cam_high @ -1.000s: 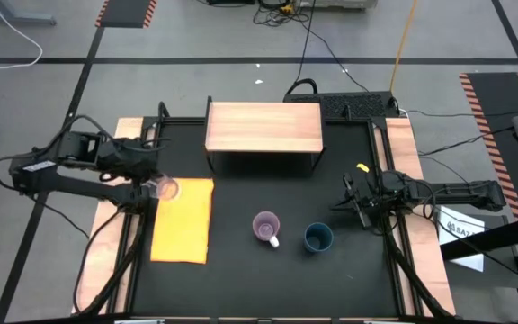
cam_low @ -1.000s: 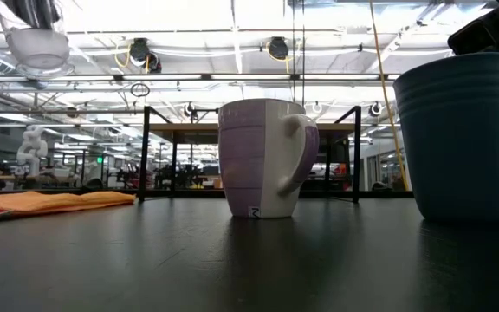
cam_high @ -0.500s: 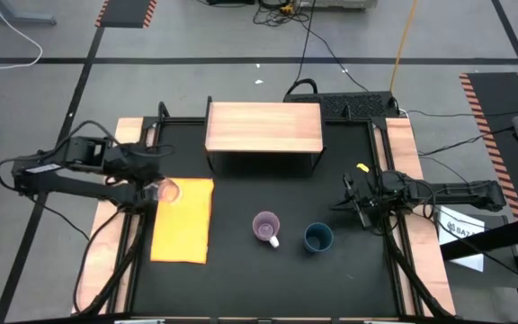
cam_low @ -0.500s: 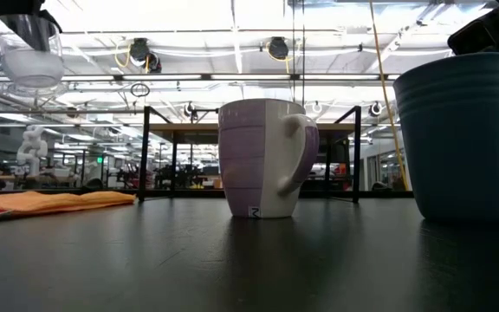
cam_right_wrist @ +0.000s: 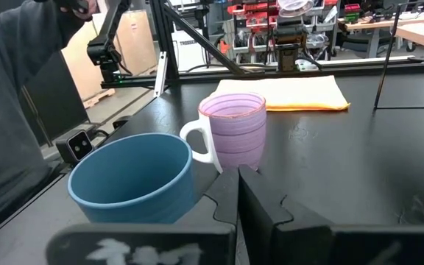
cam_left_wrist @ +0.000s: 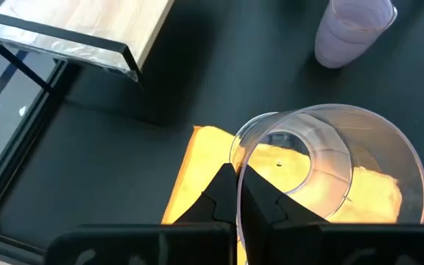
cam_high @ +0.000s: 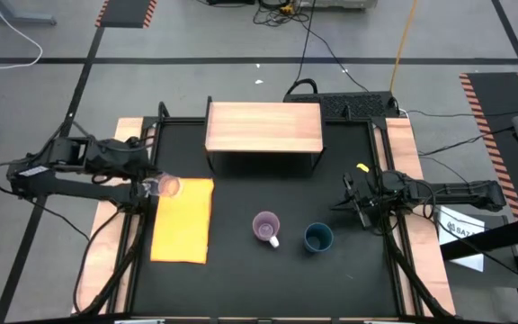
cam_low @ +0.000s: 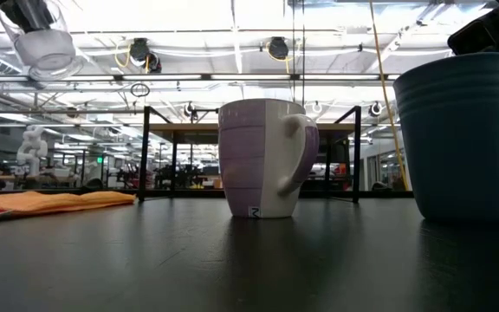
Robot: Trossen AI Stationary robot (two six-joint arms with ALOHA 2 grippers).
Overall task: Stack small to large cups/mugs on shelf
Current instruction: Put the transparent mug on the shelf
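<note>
1. High view: you have the left pincer [cam_high: 147, 184] clamped on the rim of the clear glass cup [cam_high: 165, 187], held in the air over the far-left corner of the yellow-orange mat [cam_high: 183, 219].
2. The cup is tiny, transparent and tilted; in the left wrist view its mouth faces the camera, with one finger inside the rim and one outside.
3. Your purple mug [cam_high: 266, 227] stands upright on the black tabletop [cam_high: 241, 279], pale handle toward the front edge; the teal-blue cup [cam_high: 318, 238] stands just beside it, apart.
4. The shelf [cam_high: 263, 127], a light-wood board on black legs, sits at the tabletop's far side with nothing on it.
5. Your left arm reaches in low from the left edge.
6. Your right pincer [cam_high: 351, 203] waits with its fingers together, near the teal-blue cup, on its right.
</note>
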